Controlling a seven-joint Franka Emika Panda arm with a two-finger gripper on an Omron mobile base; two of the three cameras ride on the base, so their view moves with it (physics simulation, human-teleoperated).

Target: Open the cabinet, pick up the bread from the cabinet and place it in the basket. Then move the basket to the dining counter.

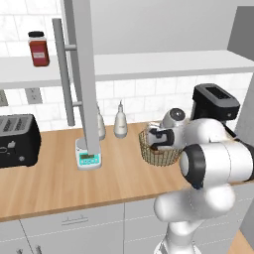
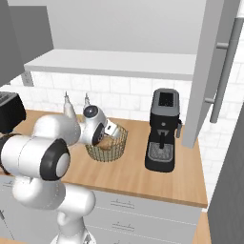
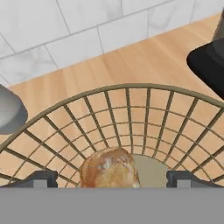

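Hand (image 3: 111, 178) hung over the basket (image 3: 131, 127) on the table (image 1: 49, 178), fingers spread wide, bread (image 3: 109, 168) lying loose inside.

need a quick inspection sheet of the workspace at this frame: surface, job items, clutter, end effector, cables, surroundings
Surface: wood worktop, against a white tiled wall.
Job items: bread lies inside the wire basket; basket stands on the worktop beside the coffee machine; cabinet door is open.
Clutter: toaster, kitchen scale, two grey bottles, red-filled jar on the cabinet shelf.
End effector: end effector open over the basket, fingers either side of the bread, not closed on it.
Cables: nothing seen.
Surroundings: light-grey drawer units below the worktop.
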